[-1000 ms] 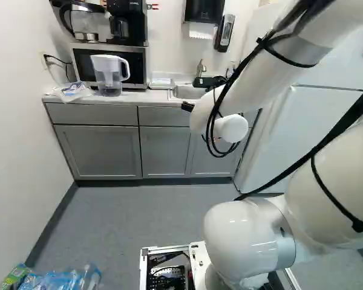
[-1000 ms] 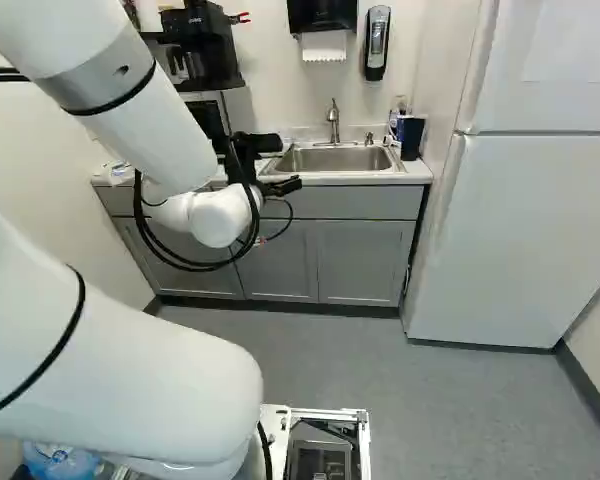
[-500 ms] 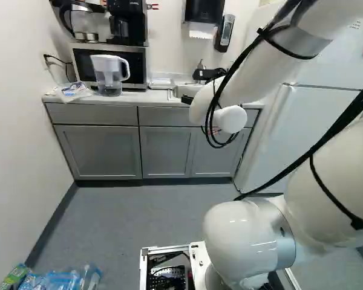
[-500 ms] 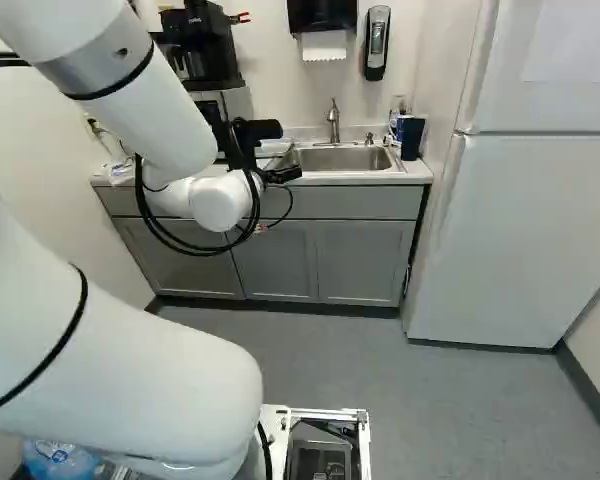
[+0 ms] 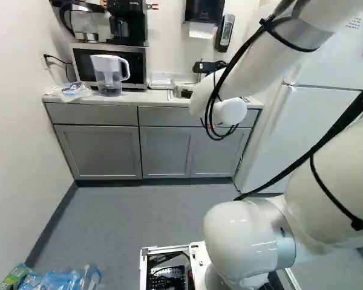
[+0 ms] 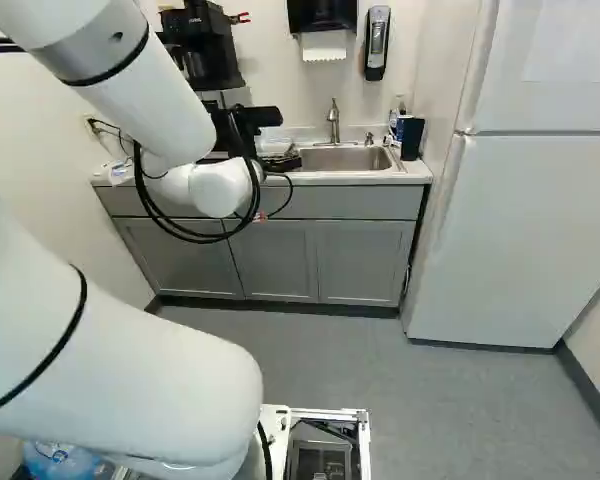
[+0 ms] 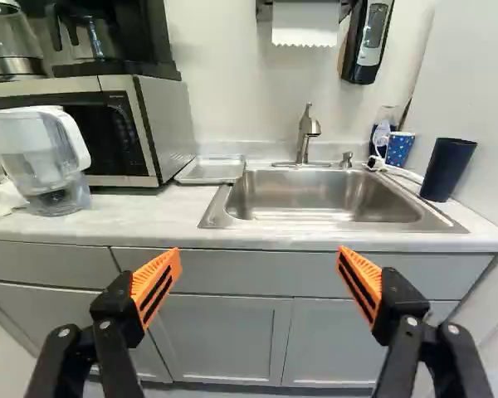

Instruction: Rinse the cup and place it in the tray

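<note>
Item: my gripper (image 7: 259,252), jaws spread, empty, facing the sink (image 7: 315,192); tray (image 7: 210,171) beside it, presumably for drips; dark cup (image 7: 447,172) opposite, likely awaiting rinsing.

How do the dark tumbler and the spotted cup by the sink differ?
The dark tumbler is plain, while the spotted cup is brighter blue with white spots. The tumbler looks taller, the cup shorter. The tumbler stands nearer the front of the counter, the cup farther back. Both are beside the sink.
</note>
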Motion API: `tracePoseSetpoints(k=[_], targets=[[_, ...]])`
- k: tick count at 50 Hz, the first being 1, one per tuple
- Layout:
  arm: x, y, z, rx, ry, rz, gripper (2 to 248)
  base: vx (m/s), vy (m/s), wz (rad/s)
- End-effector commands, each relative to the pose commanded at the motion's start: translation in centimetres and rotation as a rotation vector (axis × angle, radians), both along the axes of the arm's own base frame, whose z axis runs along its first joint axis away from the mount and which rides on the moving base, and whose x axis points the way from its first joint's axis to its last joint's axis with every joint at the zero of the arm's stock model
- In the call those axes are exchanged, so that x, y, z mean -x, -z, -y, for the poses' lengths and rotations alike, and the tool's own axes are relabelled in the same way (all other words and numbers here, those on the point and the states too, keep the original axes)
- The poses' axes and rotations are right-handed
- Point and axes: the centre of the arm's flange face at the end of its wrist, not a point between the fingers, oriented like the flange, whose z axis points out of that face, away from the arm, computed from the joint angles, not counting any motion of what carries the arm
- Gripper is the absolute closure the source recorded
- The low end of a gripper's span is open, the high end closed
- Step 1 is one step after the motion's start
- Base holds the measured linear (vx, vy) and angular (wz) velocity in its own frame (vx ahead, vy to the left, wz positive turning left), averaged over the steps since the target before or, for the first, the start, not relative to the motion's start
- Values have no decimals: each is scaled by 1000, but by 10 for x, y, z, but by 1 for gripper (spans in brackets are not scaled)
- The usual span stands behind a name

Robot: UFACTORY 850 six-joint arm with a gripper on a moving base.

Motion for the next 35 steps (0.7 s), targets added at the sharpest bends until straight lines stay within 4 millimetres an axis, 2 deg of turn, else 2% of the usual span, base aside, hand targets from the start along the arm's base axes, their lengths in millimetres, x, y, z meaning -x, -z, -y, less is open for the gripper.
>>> tracePoseSetpoints(k=[35], targets=[[-17, -29, 0, 0, 0, -22, 3, 0, 0, 0]])
